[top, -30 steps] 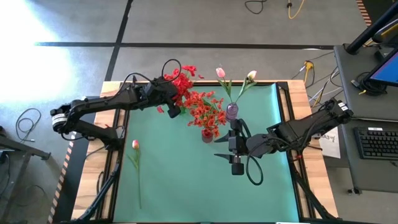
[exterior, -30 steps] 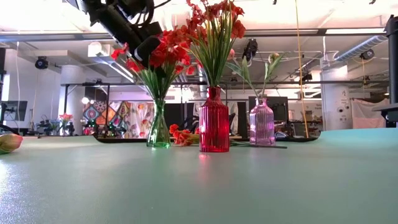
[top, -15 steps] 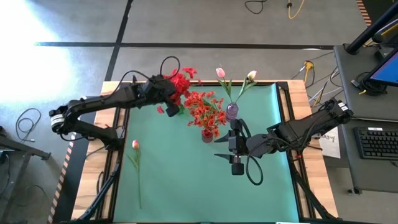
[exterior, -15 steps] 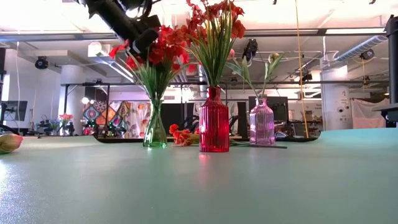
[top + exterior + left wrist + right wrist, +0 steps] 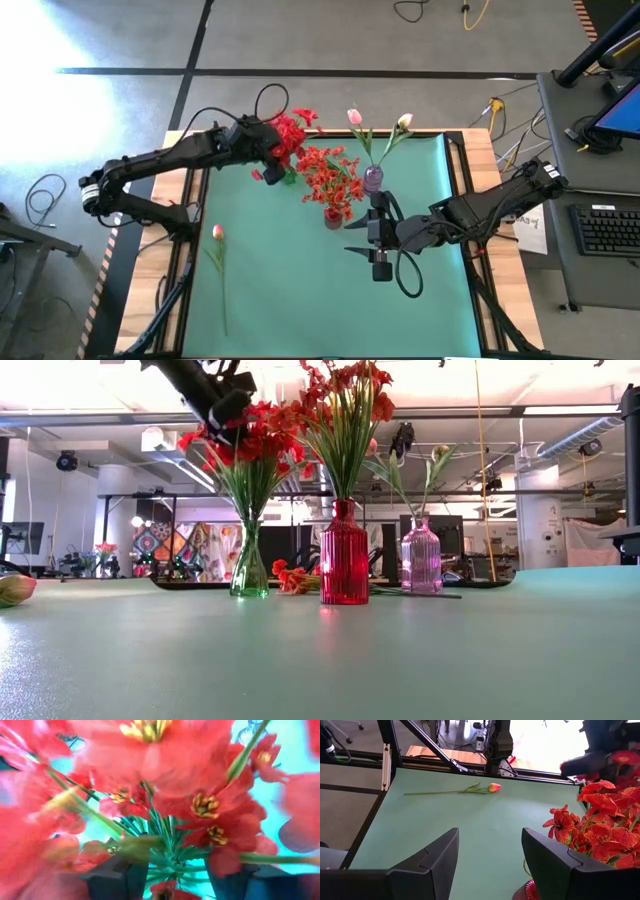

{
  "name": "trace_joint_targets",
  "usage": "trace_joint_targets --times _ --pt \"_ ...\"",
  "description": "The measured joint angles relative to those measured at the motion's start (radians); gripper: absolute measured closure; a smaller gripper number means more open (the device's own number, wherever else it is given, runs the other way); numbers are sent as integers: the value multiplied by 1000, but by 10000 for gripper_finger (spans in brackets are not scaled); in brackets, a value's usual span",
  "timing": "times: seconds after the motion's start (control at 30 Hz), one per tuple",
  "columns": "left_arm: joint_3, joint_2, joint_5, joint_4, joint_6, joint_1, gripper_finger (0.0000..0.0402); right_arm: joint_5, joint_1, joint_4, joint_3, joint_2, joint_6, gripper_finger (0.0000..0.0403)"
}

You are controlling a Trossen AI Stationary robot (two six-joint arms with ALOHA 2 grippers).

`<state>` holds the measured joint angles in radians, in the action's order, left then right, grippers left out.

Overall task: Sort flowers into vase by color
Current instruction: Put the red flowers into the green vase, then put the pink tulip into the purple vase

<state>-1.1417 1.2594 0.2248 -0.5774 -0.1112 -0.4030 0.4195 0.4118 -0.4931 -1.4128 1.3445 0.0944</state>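
Red flowers (image 5: 291,133) stand in a clear green vase (image 5: 250,572). Orange-red flowers (image 5: 333,180) fill a red vase (image 5: 345,555), and two pink tulips (image 5: 354,117) stand in a purple vase (image 5: 421,557). My left gripper (image 5: 263,160) is open, high at the red bunch's left side. In its wrist view the blossoms (image 5: 210,805) and green stems (image 5: 165,855) crowd between its fingers (image 5: 117,880). One pink tulip (image 5: 218,232) lies flat on the mat at the left. My right gripper (image 5: 490,845) hovers open near the red vase and holds nothing. My left gripper stands open with its fingers among the red blossoms, slanting down from the table's left. I cannot tell whether the fingers touch the blossoms or the stems. The bunch stands upright in the green vase on its own.
The three vases stand close together at the far middle of the green mat (image 5: 300,300). A loose orange-red blossom (image 5: 290,578) lies behind them. The near half of the mat has free room. The lone tulip's stem (image 5: 435,793) points toward the near edge.
My left gripper has gone up a little, still among the red blossoms. The red bunch has stayed in the green vase and stands more upright. My right arm has kept still.
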Motion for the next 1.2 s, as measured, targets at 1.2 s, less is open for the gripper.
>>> trace_joint_targets --times 1.2 --pt "-400 -25 -28 -534 265 188 221 -1 2 -322 9 -53 211 193"
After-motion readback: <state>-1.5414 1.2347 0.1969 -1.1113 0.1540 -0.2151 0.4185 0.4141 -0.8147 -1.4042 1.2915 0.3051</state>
